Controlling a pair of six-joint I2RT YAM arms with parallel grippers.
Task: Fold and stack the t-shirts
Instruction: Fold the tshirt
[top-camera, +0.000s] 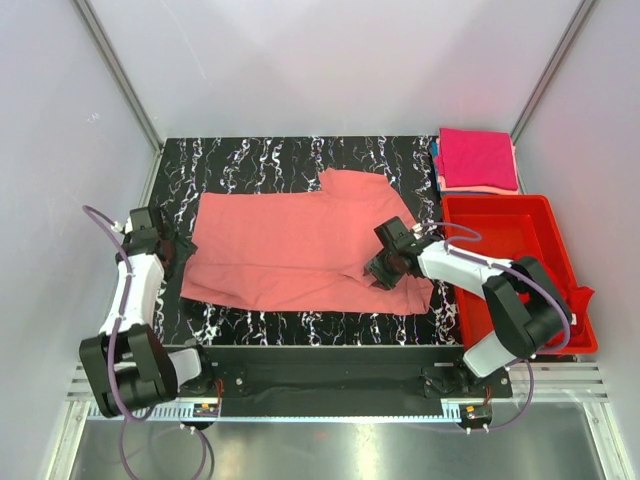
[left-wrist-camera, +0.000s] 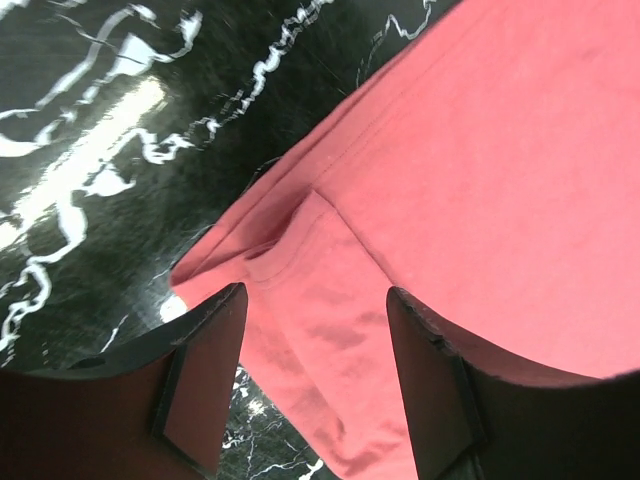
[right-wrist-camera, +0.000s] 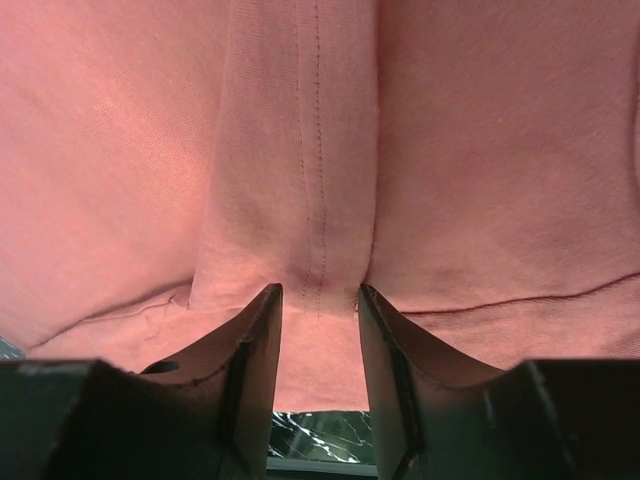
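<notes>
TOP EXTERNAL
- worktop (top-camera: 260, 160): black marble pattern w/ white veins.
- salmon-pink t-shirt (top-camera: 290, 245): spread flat mid-worktop, long axis left-right; one sleeve sticks out toward the far side, right of centre.
- left tool (top-camera: 177, 252): at the tee's left edge, low over it. Finger spacing not readable from up here.
- right tool (top-camera: 385, 268): on the tee's right part, near its front edge. Fingers hidden by the wrist.
- folded magenta-pink t-shirt (top-camera: 478, 158): far-right corner, top of a small stack, w/ a salmon layer showing under its near edge. Seen in this view only.
- red bin (top-camera: 545, 210): rigid, at the right edge, just in front of the stack. The right arm reaches over its left rim. This view only.

LEFT WRIST
- left tool (left-wrist-camera: 315, 370): fingers (left-wrist-camera: 200, 370) wide apart, nothing clamped.
- salmon-pink t-shirt (left-wrist-camera: 480, 200): a corner w/ a turned-over flap lies below and between the fingers. Bare worktop (left-wrist-camera: 100, 150) to the left.

RIGHT WRIST
- right tool (right-wrist-camera: 318, 340): fingers (right-wrist-camera: 255, 350) close, w/ a narrow gap.
- salmon-pink t-shirt (right-wrist-camera: 480, 150): fills the view. A raised strip w/ double stitching runs straight into the gap. Can't tell if it is nipped or just under the tips.
- worktop: a sliver below the cloth edge.
</notes>
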